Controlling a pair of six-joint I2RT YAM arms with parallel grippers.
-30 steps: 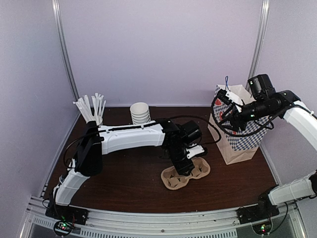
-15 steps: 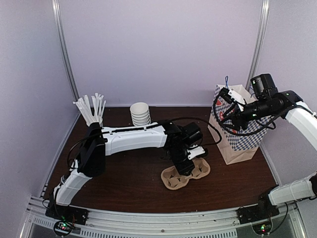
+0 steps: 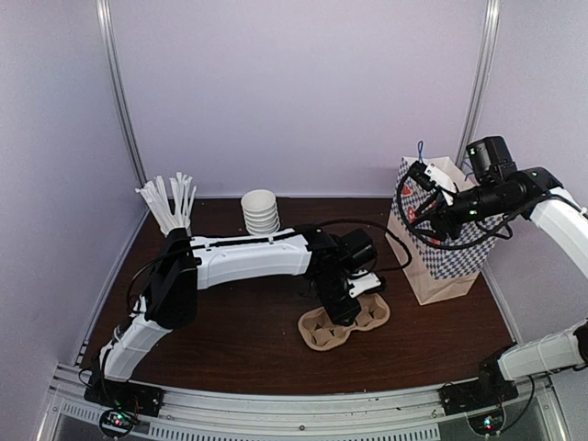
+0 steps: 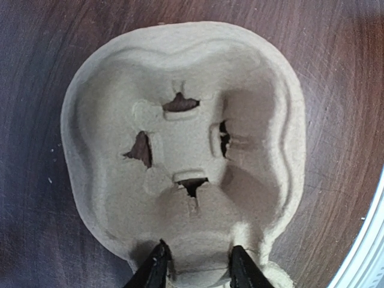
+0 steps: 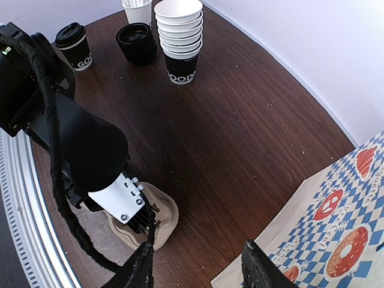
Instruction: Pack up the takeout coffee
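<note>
Coffee [image 5: 73,45] stands upright with its lid on at the upper left of your right wrist view, on the table [image 5: 240,120]. It is just left of a pile of black lids [image 5: 137,42], with the cup stack [image 5: 180,36] further right. It is well apart from both of your grippers.

Your left gripper [image 4: 198,267] is down at the tray [image 4: 120,198], low in the middle of the top view. Its fingertips sit either side of the tray's near rim, but you cannot tell whether they pinch it.

Your right gripper [image 5: 201,270] hangs with its jaws apart and holds nothing, up beside the checked bag [image 5: 336,240] at the right.
</note>
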